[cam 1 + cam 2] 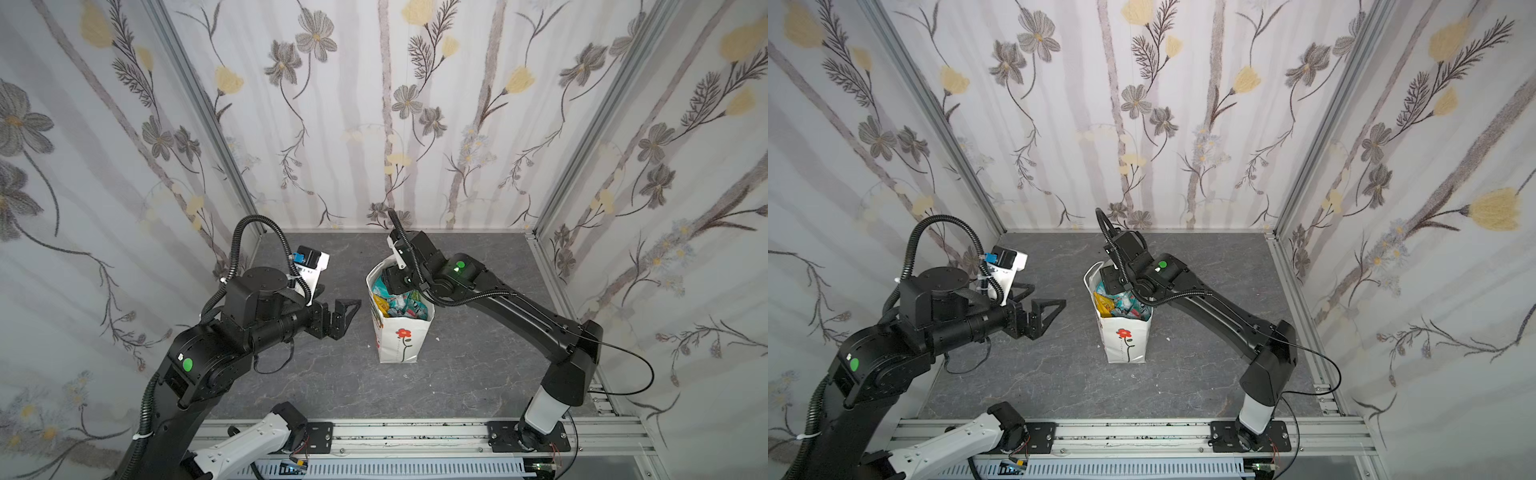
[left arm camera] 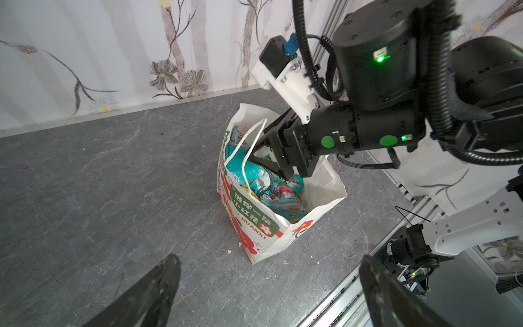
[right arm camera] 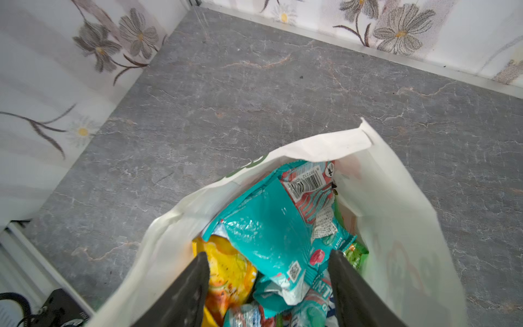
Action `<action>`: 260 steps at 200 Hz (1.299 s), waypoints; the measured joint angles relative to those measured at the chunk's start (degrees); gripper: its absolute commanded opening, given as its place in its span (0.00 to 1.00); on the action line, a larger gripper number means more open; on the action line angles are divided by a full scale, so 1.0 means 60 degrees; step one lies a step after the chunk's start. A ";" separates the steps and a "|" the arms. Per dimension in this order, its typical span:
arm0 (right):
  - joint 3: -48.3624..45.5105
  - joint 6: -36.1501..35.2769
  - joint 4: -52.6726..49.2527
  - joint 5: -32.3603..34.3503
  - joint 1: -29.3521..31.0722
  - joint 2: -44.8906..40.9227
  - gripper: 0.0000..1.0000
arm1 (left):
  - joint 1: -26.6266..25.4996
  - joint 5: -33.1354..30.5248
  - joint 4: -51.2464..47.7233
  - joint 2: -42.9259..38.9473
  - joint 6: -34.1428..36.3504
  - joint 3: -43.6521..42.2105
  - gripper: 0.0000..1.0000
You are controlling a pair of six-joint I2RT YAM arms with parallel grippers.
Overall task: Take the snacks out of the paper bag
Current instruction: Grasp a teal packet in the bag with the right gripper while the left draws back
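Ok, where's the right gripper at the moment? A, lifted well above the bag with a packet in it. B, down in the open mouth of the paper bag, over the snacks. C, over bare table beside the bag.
B: in the right wrist view the right gripper has its jaws apart inside the rim of the paper bag, just over a teal packet.

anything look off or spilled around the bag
Nothing spilled: the paper bag stands upright with the snacks inside. One white cord handle stands up at the bag's left rim, where the right gripper, reaching in, could snag it.
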 measured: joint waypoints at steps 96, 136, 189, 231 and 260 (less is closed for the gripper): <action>0.0437 0.0193 0.0645 -0.0033 -0.0412 0.1676 0.65 | 0.0000 -0.0423 -0.0262 -0.0091 0.0138 -0.0291 1.00; 0.0080 0.0404 0.1104 -0.0259 -0.0437 0.1745 0.32 | 0.0000 -0.0484 -0.0255 -0.0091 0.0135 -0.0361 1.00; -0.0590 0.0616 0.1745 -0.0586 -0.0466 0.1300 0.00 | 0.0000 -0.0554 -0.0189 -0.0120 0.0087 -0.0528 1.00; -0.0907 0.0648 0.1898 -0.0608 -0.0466 0.0838 0.00 | 0.0000 -0.0554 -0.0178 -0.0138 0.0029 -0.0528 1.00; -0.1158 0.0652 0.2069 -0.0605 -0.0474 0.0441 0.00 | 0.0000 -0.0554 -0.0127 -0.0138 -0.0066 -0.0528 1.00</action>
